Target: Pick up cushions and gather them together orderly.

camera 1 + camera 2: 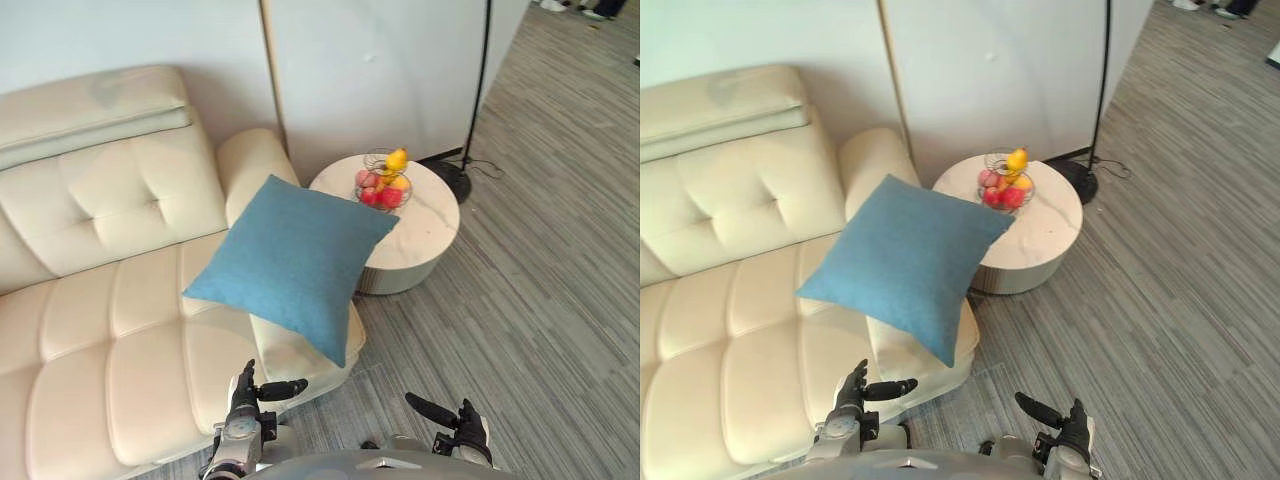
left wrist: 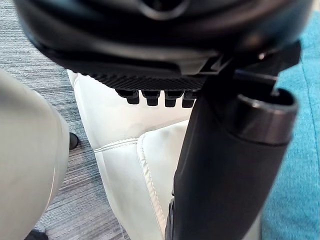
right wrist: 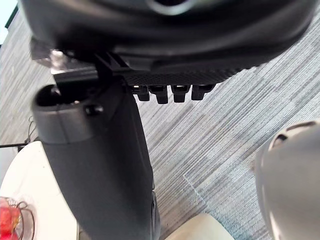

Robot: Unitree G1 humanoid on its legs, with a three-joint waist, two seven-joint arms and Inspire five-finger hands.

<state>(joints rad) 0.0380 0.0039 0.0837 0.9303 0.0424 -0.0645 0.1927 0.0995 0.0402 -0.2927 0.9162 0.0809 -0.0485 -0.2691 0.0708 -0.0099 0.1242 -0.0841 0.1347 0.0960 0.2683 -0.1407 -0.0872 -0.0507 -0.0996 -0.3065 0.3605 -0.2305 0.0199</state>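
Observation:
A single blue cushion [image 1: 295, 260] lies across the right armrest of a cream leather sofa [image 1: 110, 300], with its lower corner hanging past the seat's front edge. My left hand [image 1: 243, 405] is low in front of the sofa, just below that corner and apart from it, open with the thumb stretched out. In the left wrist view the cushion [image 2: 300, 150] shows beside the thumb [image 2: 225, 165]. My right hand [image 1: 462, 428] hovers open over the carpet, holding nothing; its thumb [image 3: 100, 165] is straight.
A round white side table [image 1: 425, 245] stands right of the sofa, bearing a wire basket of fruit [image 1: 383, 182]. A floor lamp's black base [image 1: 452, 180] and pole rise behind it by the wall. Grey striped carpet [image 1: 540, 300] spreads to the right.

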